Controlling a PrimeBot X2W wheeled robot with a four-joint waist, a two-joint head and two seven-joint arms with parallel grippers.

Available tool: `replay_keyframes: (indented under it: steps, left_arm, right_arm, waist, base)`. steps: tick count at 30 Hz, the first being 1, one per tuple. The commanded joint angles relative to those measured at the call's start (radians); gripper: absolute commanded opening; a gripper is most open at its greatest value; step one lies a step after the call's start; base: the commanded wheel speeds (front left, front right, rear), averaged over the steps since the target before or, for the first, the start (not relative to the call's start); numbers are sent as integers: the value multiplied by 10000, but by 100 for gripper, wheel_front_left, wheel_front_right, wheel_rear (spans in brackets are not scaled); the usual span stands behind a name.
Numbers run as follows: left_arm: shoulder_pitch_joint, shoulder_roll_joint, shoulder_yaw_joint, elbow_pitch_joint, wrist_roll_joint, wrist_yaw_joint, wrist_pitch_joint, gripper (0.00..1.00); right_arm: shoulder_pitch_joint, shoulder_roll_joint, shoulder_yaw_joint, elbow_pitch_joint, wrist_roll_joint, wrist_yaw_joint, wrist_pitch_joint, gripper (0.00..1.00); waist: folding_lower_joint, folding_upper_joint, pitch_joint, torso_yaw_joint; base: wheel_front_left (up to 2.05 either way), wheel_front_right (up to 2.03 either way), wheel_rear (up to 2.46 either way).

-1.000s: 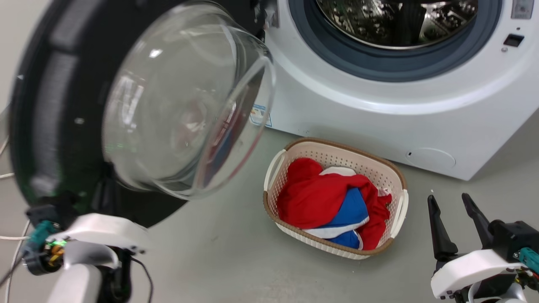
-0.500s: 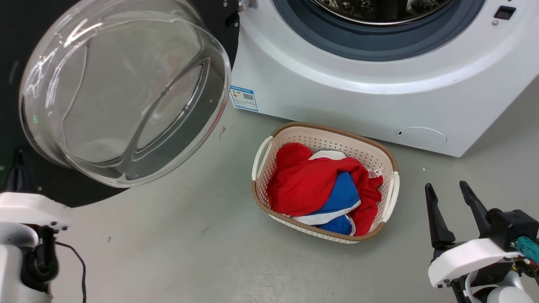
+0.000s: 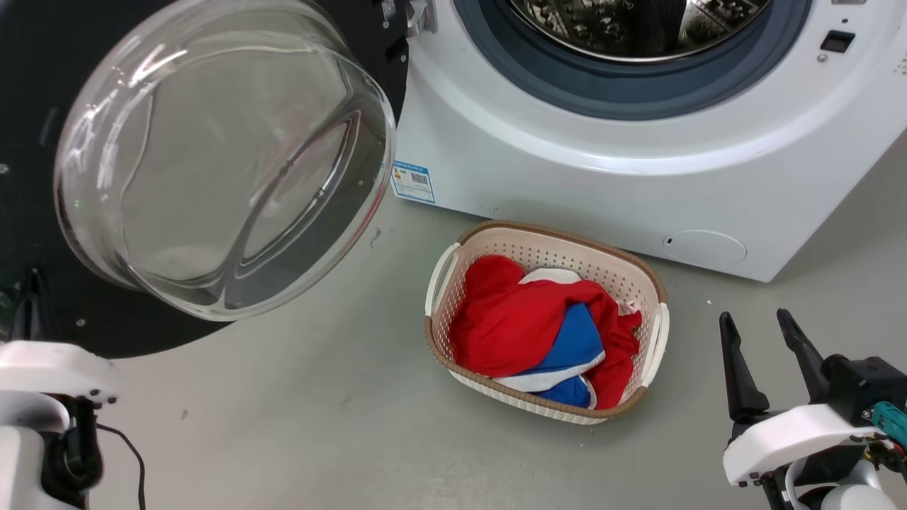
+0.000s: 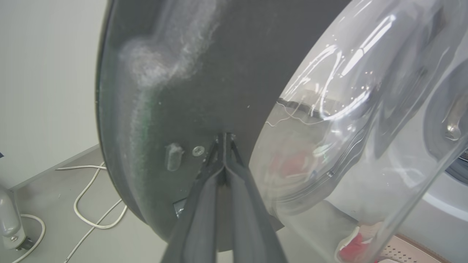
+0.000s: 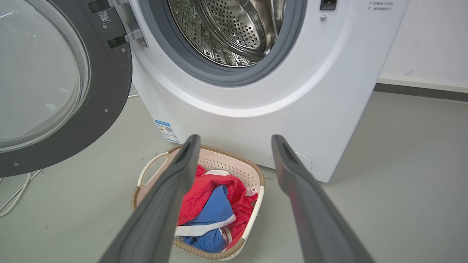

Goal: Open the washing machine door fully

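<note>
Jaws pressed together, the left gripper [image 4: 224, 140] is seemingly touching the large round glossy black washing machine door [image 3: 220, 163], which is standing swung wide. Jaws spread, the right gripper [image 3: 765, 329] is hovering near the cream plastic laundry basket [image 3: 560, 255]. Behind, the big white boxy washing machine [image 3: 581, 177] is gaping.

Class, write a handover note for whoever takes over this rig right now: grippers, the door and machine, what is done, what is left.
Left gripper: jaws shut on nothing, tips at the black inner face of the washing machine door.
Right gripper: open, idle above the floor, right of the laundry basket.
Done: door swung wide, left of the washing machine; drum uncovered.
Left: probably a last push if the hinge allows, then withdraw.
</note>
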Motion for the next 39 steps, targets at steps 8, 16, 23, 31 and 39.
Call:
replay_keyframes:
  steps: [8, 16, 23, 31, 39]
  left_arm:
    - [1184, -496, -397, -1177, 390, 541, -135, 0]
    - [2358, -967, -1453, -2972, 899, 952, 453, 0]
    - [2926, -1180, -2198, -4178, 1390, 1278, 772, 0]
    - [3027, -1300, -2952, -5021, 1668, 1276, 1235, 100]
    - [2421, -1403, -3602, -4484, 1930, 779, 1024, 100]
  right_arm:
    - [269, 10, -44, 183, 171, 1, -114, 100]
    - [610, 10, -165, 162, 284, 1, -80, 100]
    - [779, 9, -213, 91, 359, 1, -85, 100]
    - [867, 9, -191, 51, 616, -1, -185, 100]
    - [824, 9, -28, -65, 751, 1, -221, 100]
  waist:
    - [-1, -1, -734, 161]
    - [-1, -1, -1317, 309]
    - [-1, -1, -1645, 202]
    - [-1, -1, -1878, -262]
    - [-1, -1, -1849, -1222]
  base:
    - [0, 0, 0]
    - [0, 0, 0]
    - [0, 0, 0]
    - [0, 0, 0]
    - [0, 0, 0]
